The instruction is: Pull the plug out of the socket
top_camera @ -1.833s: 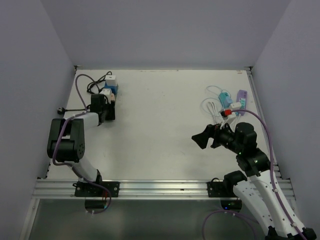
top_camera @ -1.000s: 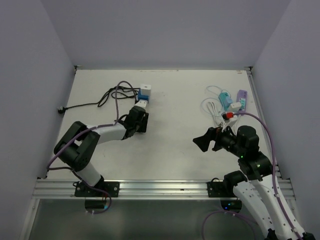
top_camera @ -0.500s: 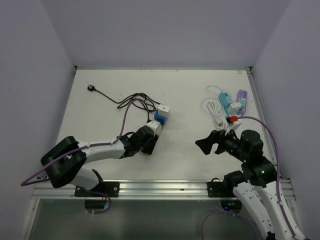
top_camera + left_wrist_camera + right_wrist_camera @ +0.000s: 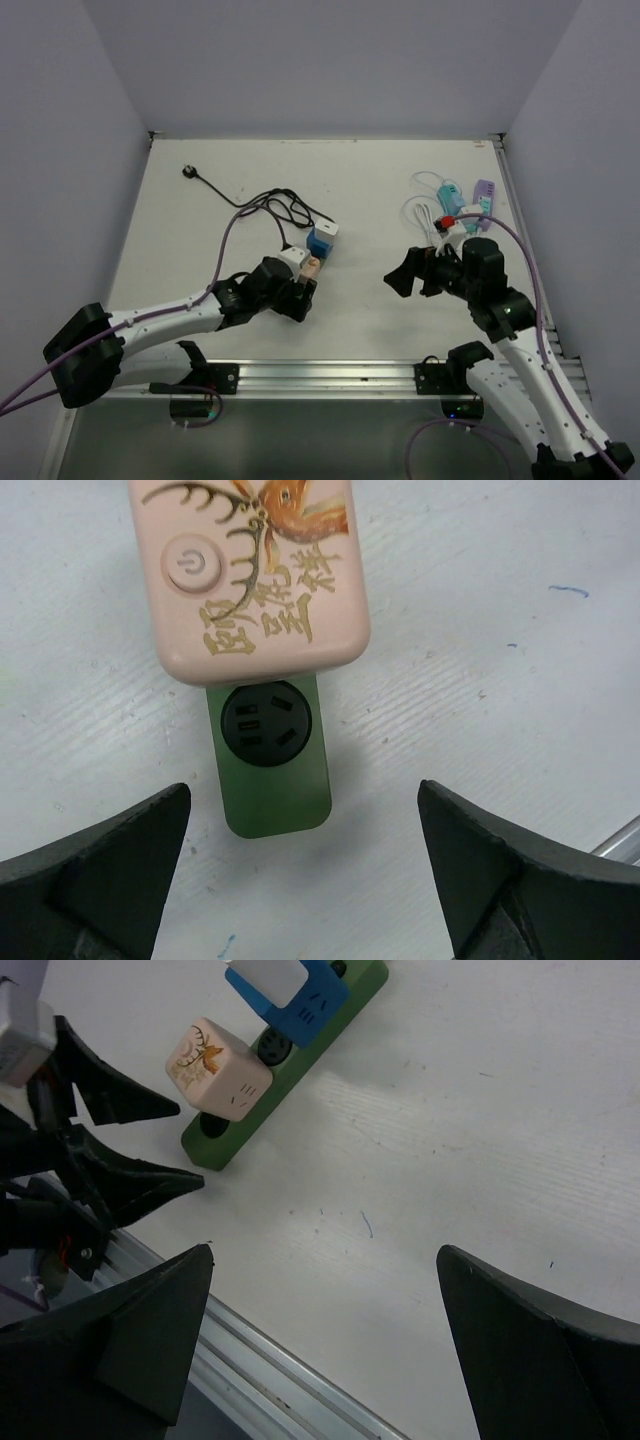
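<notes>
Green socket strip (image 4: 270, 790), dragged by me from the far left to the middle of the surface (image 4: 400, 180), pink plug (image 4: 250, 570) and blue plug (image 4: 290, 990) still seated: my left gripper (image 4: 303, 805) just released it, jaws wide over its end; right gripper (image 4: 325, 1260) open nearby; pulling remains

Got the socket strip (image 4: 270, 780) lying slantwise on the table (image 4: 380, 180), left of middle, plug (image 4: 255, 570) sat on it just behind the bare near end. Got the left gripper (image 4: 300, 810) straddling that end without touching, right gripper (image 4: 405, 275) well off right, cable pile (image 4: 450, 205) behind that.
</notes>
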Controlling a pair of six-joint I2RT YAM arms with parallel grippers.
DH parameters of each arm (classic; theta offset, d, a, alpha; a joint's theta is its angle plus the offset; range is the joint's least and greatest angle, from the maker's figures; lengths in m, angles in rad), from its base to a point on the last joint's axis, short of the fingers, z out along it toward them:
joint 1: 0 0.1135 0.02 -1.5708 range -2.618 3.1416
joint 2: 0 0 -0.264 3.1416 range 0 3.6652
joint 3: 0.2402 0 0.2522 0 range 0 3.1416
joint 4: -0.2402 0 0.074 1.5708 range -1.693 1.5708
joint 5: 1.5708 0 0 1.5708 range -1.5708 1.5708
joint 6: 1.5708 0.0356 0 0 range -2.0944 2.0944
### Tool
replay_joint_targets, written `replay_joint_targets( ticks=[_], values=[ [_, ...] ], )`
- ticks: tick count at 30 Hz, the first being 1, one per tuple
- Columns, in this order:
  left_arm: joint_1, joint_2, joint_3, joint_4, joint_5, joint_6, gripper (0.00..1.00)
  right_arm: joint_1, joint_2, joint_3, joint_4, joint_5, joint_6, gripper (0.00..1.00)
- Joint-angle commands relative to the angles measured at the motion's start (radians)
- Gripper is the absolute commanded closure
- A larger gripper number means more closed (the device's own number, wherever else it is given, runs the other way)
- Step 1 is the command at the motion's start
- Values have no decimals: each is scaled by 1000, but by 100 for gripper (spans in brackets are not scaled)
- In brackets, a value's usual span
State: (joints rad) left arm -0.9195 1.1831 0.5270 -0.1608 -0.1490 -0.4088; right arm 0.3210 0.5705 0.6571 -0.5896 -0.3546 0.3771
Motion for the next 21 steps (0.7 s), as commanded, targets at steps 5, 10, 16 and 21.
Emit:
replay_joint_targets(
  ticks=[5,10,16,21],
  values=[
    [-5,-89,119,13,-60,4,0,13,212,113,158,-29,-73,1],
    [-5,-4,169,75,-112,47,0,41,333,179,278,12,-122,1],
    [-2,127,194,133,-198,80,3,131,548,308,344,43,-208,1],
    [10,165,191,179,-231,81,11,197,698,387,389,75,-253,1]
  ],
)
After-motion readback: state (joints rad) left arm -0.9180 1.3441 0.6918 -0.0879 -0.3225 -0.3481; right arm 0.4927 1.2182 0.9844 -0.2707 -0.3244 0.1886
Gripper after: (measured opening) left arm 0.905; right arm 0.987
